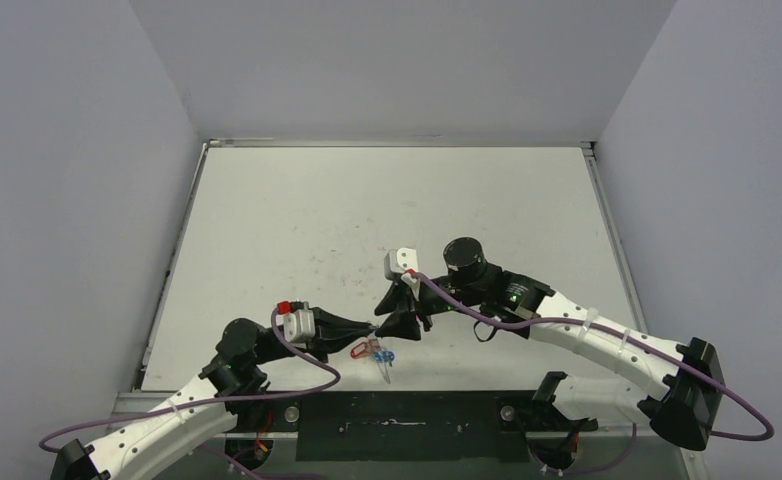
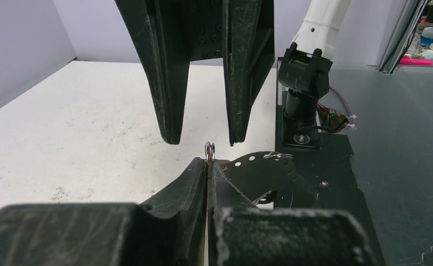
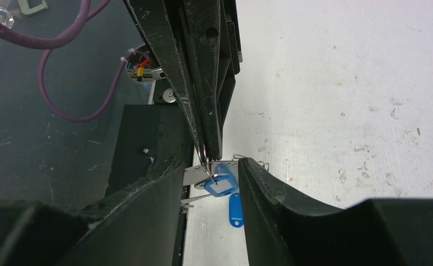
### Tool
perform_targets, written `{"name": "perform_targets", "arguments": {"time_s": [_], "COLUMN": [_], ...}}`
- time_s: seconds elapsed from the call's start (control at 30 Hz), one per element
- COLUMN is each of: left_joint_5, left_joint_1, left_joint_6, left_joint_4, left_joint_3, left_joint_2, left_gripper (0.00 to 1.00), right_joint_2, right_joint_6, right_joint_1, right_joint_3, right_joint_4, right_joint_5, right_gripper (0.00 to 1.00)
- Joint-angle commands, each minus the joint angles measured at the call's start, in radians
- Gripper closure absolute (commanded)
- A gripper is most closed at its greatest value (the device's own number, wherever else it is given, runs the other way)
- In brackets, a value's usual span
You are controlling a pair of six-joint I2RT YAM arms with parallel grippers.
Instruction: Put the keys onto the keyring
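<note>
Keyring wire sits edge-on, pinched between the pressed-together fingertips of the left gripper. The right gripper has its fingers spread apart, holding nothing, on either side of that pinch and of the blue-tagged key dangling just below it. The red-tagged key shows just beside the blue one, near the front edge of the white table.

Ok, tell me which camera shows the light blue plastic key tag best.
Right wrist: the light blue plastic key tag shows close up between the fingers of the open right gripper. The top view gives only a blue speck beside a red plastic tag. The left wrist view misses it.
</note>
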Motion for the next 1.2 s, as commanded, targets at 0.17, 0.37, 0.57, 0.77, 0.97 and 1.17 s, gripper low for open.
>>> {"name": "perform_targets", "arguments": {"time_s": [0.17, 0.37, 0.57, 0.77, 0.97, 1.17], "left_joint_5": [-0.005, -0.006, -0.026, -0.077, -0.106, -0.092], "left_joint_1": [-0.006, -0.006, -0.005, -0.006, -0.006, -0.005], "left_joint_6": [-0.022, -0.022, -0.024, 0.019, 0.089, 0.151], "left_joint_4": [0.098, 0.097, 0.063, -0.098, -0.316, -0.471], "left_joint_3": [0.019, 0.019, 0.026, 0.076, 0.162, 0.249], "left_joint_2": [-0.013, -0.012, -0.020, -0.067, -0.075, 0.006], "left_gripper": [1.00, 1.00, 1.00, 0.78, 0.73, 0.73], "right_joint_2": [0.043, 0.050, 0.046, 0.044, 0.097, 0.183], "right_joint_6": [0.029, 0.025, 0.016, -0.034, -0.095, -0.112], "right_joint_1": [-0.002, -0.002, -0.002, 0.000, 0.027, 0.079], "right_joint_3": [0.003, 0.006, 0.020, 0.092, 0.220, 0.353], "right_joint_4": [0.110, 0.103, 0.073, -0.100, -0.355, -0.540], "right_joint_5": [-0.052, -0.041, -0.036, 0.036, 0.151, 0.267], "right_gripper": [0.79, 0.95, 1.00, 1.00, 1.00, 1.00]}}
